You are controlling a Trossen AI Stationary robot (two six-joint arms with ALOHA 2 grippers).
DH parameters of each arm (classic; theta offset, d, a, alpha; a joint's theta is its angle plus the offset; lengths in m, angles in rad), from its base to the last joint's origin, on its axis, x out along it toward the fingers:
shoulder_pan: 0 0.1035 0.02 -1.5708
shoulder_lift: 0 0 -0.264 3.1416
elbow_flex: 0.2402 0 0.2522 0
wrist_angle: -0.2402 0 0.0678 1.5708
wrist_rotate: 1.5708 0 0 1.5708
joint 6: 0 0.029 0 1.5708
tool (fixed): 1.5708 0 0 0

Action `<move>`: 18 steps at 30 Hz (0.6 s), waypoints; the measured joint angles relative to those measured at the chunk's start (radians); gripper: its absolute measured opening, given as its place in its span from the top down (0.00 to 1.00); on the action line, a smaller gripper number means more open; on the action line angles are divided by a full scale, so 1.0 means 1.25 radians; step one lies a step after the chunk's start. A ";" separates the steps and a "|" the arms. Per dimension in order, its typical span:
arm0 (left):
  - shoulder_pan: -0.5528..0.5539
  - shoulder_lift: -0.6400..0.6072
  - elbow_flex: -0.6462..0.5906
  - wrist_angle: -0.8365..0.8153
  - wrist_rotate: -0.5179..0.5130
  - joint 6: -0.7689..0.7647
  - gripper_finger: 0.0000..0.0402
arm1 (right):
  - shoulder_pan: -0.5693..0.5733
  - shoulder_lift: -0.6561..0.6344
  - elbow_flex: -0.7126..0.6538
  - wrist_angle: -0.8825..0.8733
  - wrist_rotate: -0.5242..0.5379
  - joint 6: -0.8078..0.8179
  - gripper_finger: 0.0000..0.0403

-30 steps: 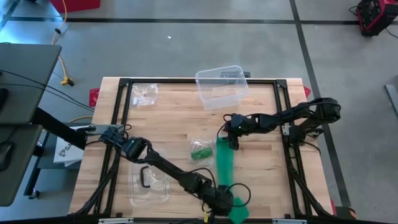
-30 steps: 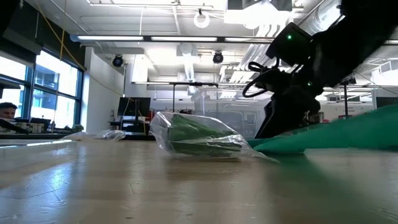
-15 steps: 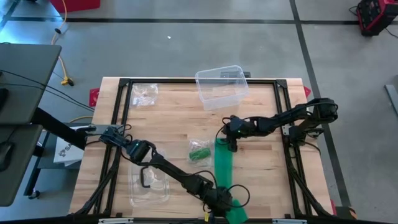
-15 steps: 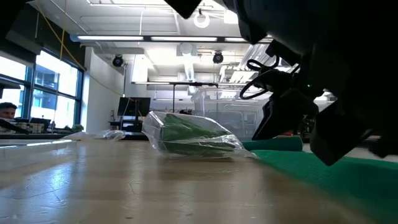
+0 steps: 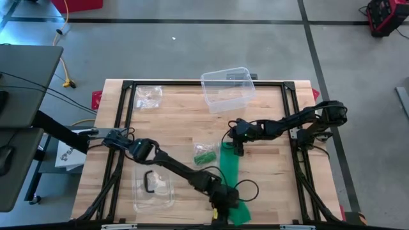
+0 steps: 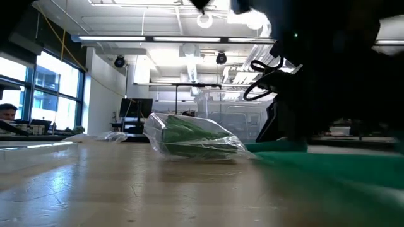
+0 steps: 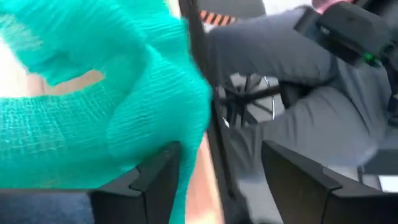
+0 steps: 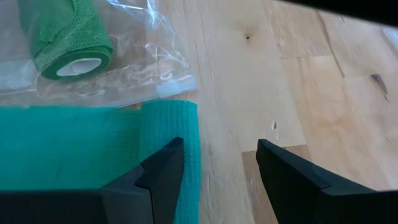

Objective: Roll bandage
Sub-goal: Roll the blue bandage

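Now parted after clamping: left gripper [image 5: 225, 207] over the long green mesh bandage strip's [image 5: 229, 167] near end. Right gripper [image 5: 238, 145] part open, pinning the far end.

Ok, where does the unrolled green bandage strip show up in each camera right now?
High view: green bandage strip runs lengthwise, centre-right, between both arms.
Low view: flat green band at right.
Left wrist view: bunched teal fabric filling the left.
Right wrist view: its square end by the fingers.
Shared landmark: bagged green roll beside the strip.
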 joint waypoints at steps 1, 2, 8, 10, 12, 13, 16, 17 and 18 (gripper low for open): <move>-0.002 -0.013 0.000 -0.032 0.002 0.006 0.46 | 0.000 0.000 0.000 -0.001 -0.001 -0.001 0.51; -0.008 -0.028 0.000 -0.069 0.002 0.018 0.46 | 0.000 0.000 0.000 -0.002 -0.003 -0.005 0.51; -0.038 -0.075 0.001 -0.264 -0.008 0.053 0.47 | 0.011 -0.014 0.001 -0.040 -0.008 -0.020 0.51; -0.043 -0.080 0.001 -0.270 -0.037 0.047 0.47 | 0.024 -0.030 -0.001 -0.057 -0.008 -0.022 0.51; -0.047 -0.081 0.001 -0.261 -0.060 0.047 0.47 | 0.039 -0.047 -0.002 -0.070 -0.008 -0.023 0.51; -0.049 -0.081 0.001 -0.260 -0.077 0.047 0.47 | 0.047 -0.056 -0.002 -0.078 -0.006 -0.023 0.51; -0.051 -0.093 -0.001 -0.272 -0.159 0.049 0.47 | 0.074 -0.077 -0.002 -0.110 0.015 -0.025 0.51; -0.050 -0.103 -0.001 -0.279 -0.208 0.055 0.47 | 0.082 -0.080 -0.002 -0.118 0.024 -0.026 0.51; -0.050 -0.122 -0.001 -0.282 -0.279 0.066 0.47 | 0.089 -0.082 -0.002 -0.126 0.029 -0.031 0.51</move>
